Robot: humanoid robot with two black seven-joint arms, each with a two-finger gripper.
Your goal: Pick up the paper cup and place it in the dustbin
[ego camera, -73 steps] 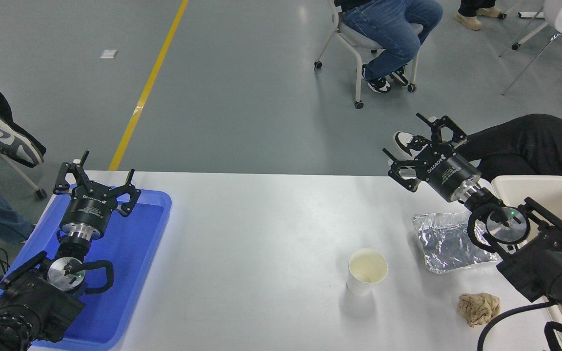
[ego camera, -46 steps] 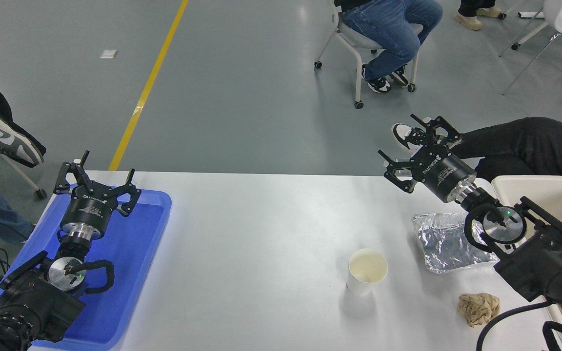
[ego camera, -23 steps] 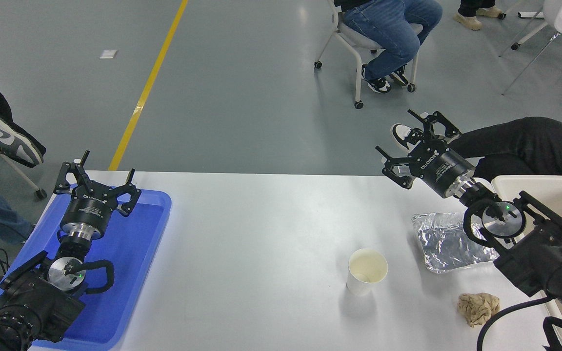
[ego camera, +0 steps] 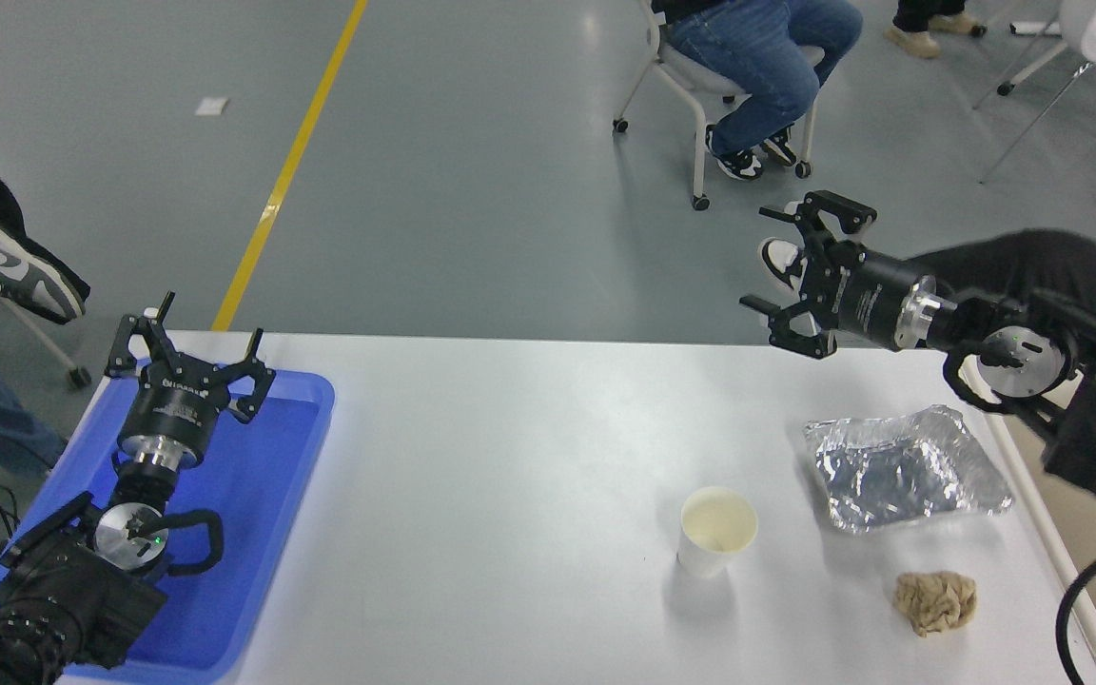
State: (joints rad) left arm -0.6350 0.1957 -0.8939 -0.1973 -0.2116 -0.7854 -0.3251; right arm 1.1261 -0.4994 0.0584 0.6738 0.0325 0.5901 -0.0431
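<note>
One paper cup (ego camera: 717, 530) stands upright on the white table (ego camera: 529, 447), right of centre and toward the near edge, mouth up, nothing touching it; one crinkled foil tray (ego camera: 900, 466) lies to its right, near but apart; one crumpled tan paper ball (ego camera: 935, 600) lies nearer the front, right of the cup. One dustbin (ego camera: 1081, 609) sits off the table's right edge, only its cream rim and part of its inside visible. One blue tray (ego camera: 263, 495) occupies the table's left end. Two grippers: the left gripper (ego camera: 188, 344) is parked above the blue tray, fingers spread, holding nothing; the right gripper (ego camera: 792, 266) hangs over the table's far edge, well beyond the cup, fingers spread wide, holding nothing. Bare tabletop extends left of the cup to the blue tray, and between the cup and the far edge.
</note>
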